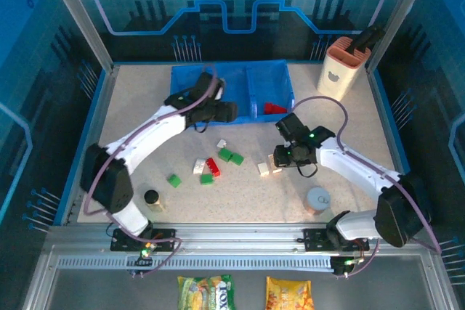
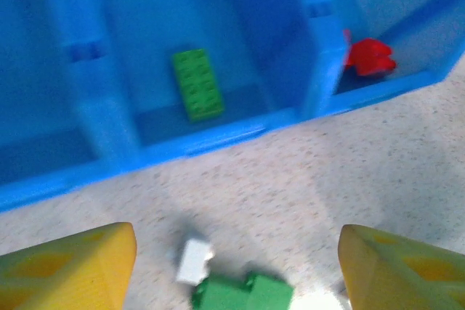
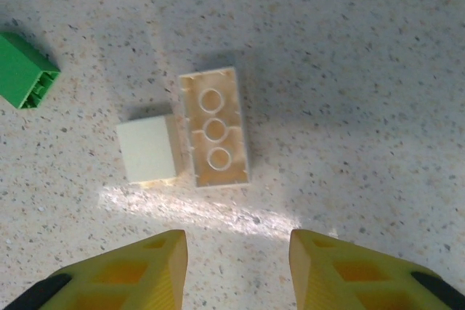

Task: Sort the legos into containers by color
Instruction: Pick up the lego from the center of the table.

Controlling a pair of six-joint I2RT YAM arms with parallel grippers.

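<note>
The blue three-compartment tray (image 1: 190, 80) stands at the back centre. A green brick (image 2: 195, 83) lies in its middle compartment and a red brick (image 2: 370, 57) (image 1: 274, 108) in its right one. My left gripper (image 1: 221, 112) (image 2: 236, 266) hovers open and holds nothing, just in front of the tray, above a small white brick (image 2: 193, 260) and two green bricks (image 2: 243, 294). My right gripper (image 1: 278, 157) (image 3: 238, 266) is open over an upside-down cream brick (image 3: 213, 127) and a small cream brick (image 3: 149, 149). A green brick (image 3: 27, 70) lies to their left.
More loose bricks lie mid-table: a red one (image 1: 212, 166), a white one (image 1: 199, 166) and green ones (image 1: 207, 178) (image 1: 174, 180). A black cylinder (image 1: 151, 197) stands front left, a silver can (image 1: 317, 199) front right, and a peach-and-white holder (image 1: 343, 67) at the back right.
</note>
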